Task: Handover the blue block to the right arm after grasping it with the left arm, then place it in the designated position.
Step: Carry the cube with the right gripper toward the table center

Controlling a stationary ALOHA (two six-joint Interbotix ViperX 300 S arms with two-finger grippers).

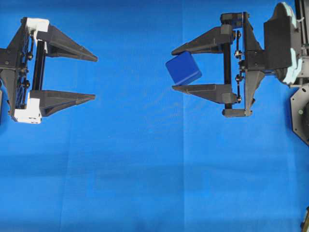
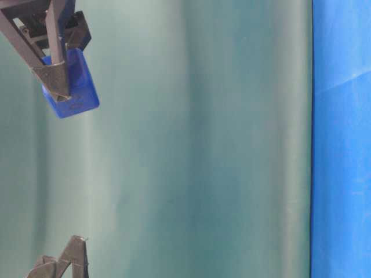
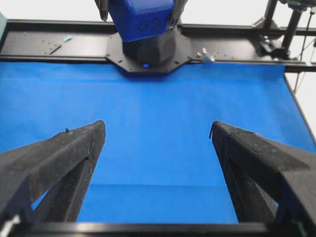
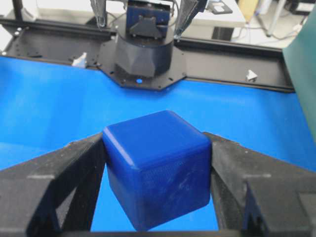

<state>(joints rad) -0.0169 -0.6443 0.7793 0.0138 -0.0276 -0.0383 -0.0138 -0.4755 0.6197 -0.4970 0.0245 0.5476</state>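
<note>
The blue block is a small dark-blue cube with rounded edges, pinched between the two black fingers of my right gripper and hanging above the blue cloth. The right wrist view shows the blue block filling the gap, both fingers pressed to its sides. At table level the blue block hangs from a dark finger. My left gripper, with white corner blocks, stands open and apart on the left, nothing between its fingers. From there the blue block shows far ahead.
Bright blue cloth covers the table. A black frame rail and the right arm's base stand at the far side in the left wrist view. A green backdrop fills the table-level view.
</note>
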